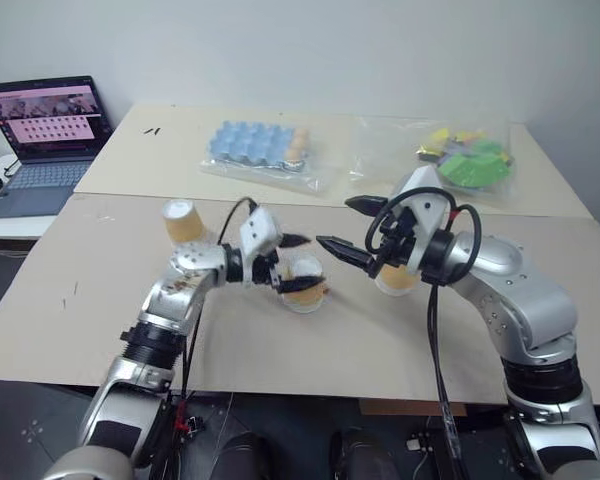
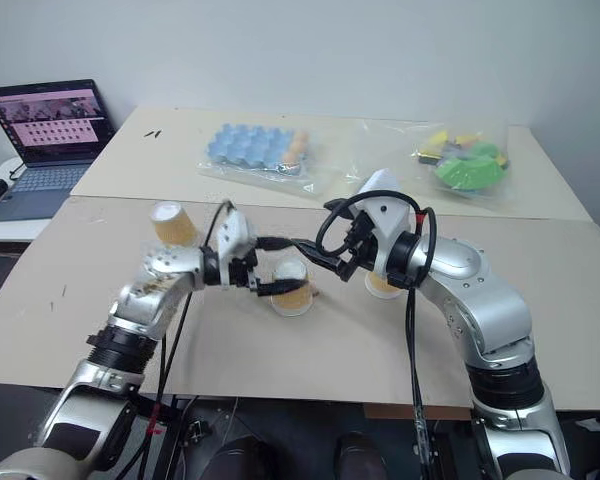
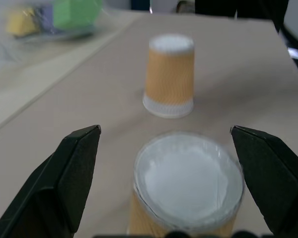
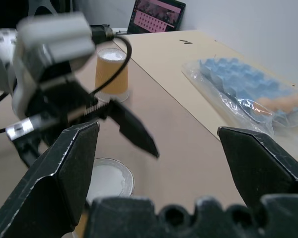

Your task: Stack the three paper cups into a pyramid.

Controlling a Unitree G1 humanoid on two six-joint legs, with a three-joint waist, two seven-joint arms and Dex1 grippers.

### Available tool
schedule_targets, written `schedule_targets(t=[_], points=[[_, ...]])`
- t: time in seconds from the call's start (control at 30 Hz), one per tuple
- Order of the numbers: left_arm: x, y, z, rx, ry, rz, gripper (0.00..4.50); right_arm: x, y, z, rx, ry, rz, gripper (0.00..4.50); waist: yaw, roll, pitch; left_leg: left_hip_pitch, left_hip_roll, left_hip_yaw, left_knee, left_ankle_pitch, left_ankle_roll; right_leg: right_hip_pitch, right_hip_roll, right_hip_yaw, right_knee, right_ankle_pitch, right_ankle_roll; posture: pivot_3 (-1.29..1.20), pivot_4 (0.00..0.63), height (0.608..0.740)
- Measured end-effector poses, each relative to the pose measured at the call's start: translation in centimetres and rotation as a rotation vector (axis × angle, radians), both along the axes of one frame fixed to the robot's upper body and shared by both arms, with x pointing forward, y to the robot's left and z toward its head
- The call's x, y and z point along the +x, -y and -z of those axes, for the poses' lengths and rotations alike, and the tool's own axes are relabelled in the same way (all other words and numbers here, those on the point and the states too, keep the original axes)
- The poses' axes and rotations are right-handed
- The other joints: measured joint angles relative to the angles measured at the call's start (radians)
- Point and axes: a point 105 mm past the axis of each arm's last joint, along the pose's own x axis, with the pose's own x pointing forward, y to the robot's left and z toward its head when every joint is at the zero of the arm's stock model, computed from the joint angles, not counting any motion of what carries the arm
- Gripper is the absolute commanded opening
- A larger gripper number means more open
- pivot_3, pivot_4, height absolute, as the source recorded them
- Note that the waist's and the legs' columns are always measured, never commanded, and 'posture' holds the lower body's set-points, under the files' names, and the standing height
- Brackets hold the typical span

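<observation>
Cups all inverted on the brown table (image 1: 100, 310): middle cup (image 1: 305, 285) in front of the robot, right cup (image 1: 398, 277) near it behind the right forearm, far-left cup (image 1: 184, 221) well apart; nothing is stacked yet.

Left gripper (image 1: 298, 262) straddles the middle cup, fingers spread wide, both clear of the cup wall in the left wrist view; no grip. Right gripper (image 1: 355, 228) also spread wide and empty, held above the table between middle and right cups.

Judged step: base row being set. Middle and right cups look a little too far apart to carry a third; the gap probably needs closing so that both white bases can share the load. Far-left cup is the likely top piece; it should be pinched lightly at mid-wall, since paper crushes.

Pose: left forearm reaches in from the near left, fingers level, pointing right. Right forearm comes from the near right, fingers level, pointing left and far.
</observation>
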Motion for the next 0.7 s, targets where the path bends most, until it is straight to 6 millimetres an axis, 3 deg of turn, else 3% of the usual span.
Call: schedule_targets(t=[0.07, 0.2, 0.4, 0.53, 0.7], points=[[-0.6, -1.6, -1.1, 0.007, 0.01, -0.031, 4.47, 0.1, 0.1, 0.3, 0.006, -0.014, 0.003, 4.5, -0.003, 0.0, 0.0, 0.001, 0.0, 0.0, 0.0, 0.0, 0.0, 0.0, 0.0, 0.0, 0.0, 0.0, 0.0, 0.0, 0.15, 0.724], [-2.3, -5.5, -0.3, 0.016, -0.078, -0.172, 4.47, 0.4, 0.2, 1.1, 0.018, -0.048, 0.009, 4.5, 0.0, 0.001, 0.001, 0.001, 0.001, 0.0, 0.0, 0.0, 0.0, 0.0, 0.0, 0.001, 0.0, 0.0, 0.0, 0.0, 0.15, 0.724], [-0.1, -11.9, -0.3, -0.026, 0.017, -0.698, 4.47, 0.4, 0.1, 1.3, 0.03, -0.057, -0.005, 4.5, 0.02, 0.001, 0.001, 0.002, -0.001, -0.002, 0.001, 0.0, 0.001, 0.003, -0.002, -0.001, 0.0, 0.0, 0.0, 0.0, 0.15, 0.724], [0.5, -16.1, 3.0, -0.044, 0.011, -1.011, 4.47, 0.3, 0.0, 1.4, 0.032, -0.063, -0.015, 4.5, 0.019, 0.001, 0.001, 0.001, -0.001, -0.002, 0.0, 0.0, 0.0, 0.002, -0.001, -0.001, 0.0, 0.0, 0.0, 0.0, 0.15, 0.724], [1.6, -17.9, 5.4, -0.03, -0.024, -1.09, 4.47, -0.2, -0.1, 1.4, 0.028, -0.074, -0.052, 4.5, 0.027, 0.001, 0.001, 0.0, -0.002, -0.002, 0.001, 0.0, 0.0, 0.002, -0.002, -0.003, 0.0, 0.0, 0.0, 0.0, 0.15, 0.724]])
